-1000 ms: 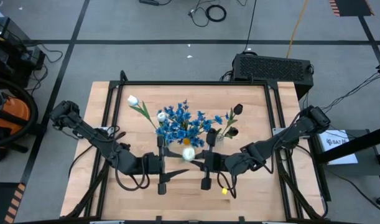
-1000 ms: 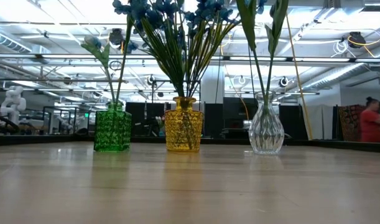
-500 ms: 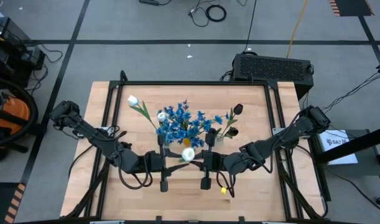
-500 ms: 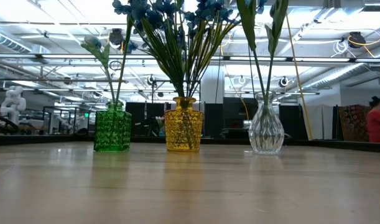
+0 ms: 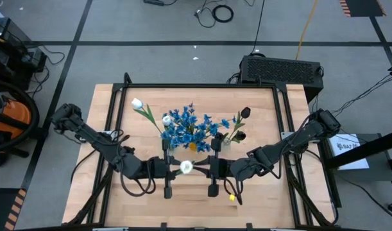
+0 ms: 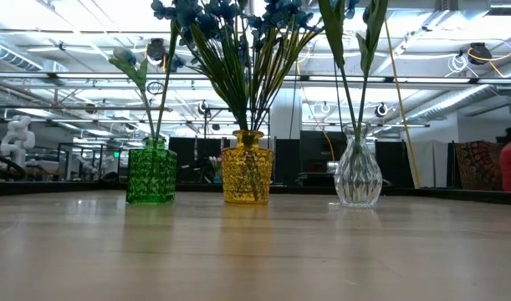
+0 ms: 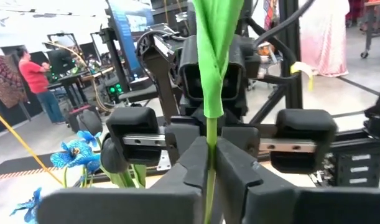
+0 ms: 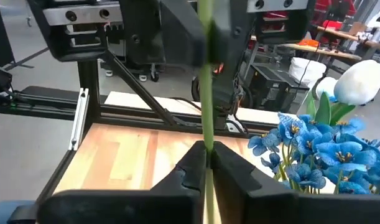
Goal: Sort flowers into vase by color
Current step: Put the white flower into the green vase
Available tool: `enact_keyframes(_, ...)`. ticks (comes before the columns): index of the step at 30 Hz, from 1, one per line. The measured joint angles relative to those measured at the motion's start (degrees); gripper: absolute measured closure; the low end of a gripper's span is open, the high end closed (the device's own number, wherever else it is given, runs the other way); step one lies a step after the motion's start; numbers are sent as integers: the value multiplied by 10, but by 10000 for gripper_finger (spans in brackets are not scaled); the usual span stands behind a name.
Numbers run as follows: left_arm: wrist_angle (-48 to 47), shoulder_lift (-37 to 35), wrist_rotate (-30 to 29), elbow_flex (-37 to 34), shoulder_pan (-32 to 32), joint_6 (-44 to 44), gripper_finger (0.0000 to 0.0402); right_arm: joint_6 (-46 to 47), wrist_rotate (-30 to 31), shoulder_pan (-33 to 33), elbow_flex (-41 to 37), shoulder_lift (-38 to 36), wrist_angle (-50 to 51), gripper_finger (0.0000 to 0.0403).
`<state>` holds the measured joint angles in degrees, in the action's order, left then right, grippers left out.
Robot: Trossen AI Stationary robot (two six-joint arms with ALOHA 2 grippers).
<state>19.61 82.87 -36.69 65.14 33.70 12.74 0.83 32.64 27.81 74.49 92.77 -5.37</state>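
Wooden counter [image 5: 260, 199] bears three filled vases; both jaws pinch one last white tulip [image 5: 186, 167] before the yellow vase [image 6: 247, 177]

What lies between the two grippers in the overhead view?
A pale white tulip bud on its thin green stem; both wrist views show the left gripper and right gripper clamping that stem.

Three vases in a row mid-table, flowers [image 5: 186, 125] in them, left claw [image 5: 172, 168] and right claw [image 5: 207, 168] facing nearer the front edge
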Motion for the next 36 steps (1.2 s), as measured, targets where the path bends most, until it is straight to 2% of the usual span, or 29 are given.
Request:
enact_keyframes(3,-20,-11,0,0,5,1,392,0,0,0,0,-1,0,364)
enact_keyframes(9,-72,-50,65,0,22,-4,390,0,0,6,0,-18,36,315)
enact_keyframes(12,-89,-78,68,-17,31,-4,390,7,0,15,0,-40,72,303)
enact_keyframes(15,-88,-114,66,-53,33,-4,389,11,0,31,0,-62,99,299)
enact_keyframes(19,-42,-169,55,-121,33,-4,389,11,0,51,0,-81,111,298)
enact_keyframes(26,12,-269,-4,-246,30,-4,389,-3,3,69,0,-91,111,298)
enact_keyframes(36,22,-367,-28,-345,11,1,389,-4,4,66,0,-91,111,298)
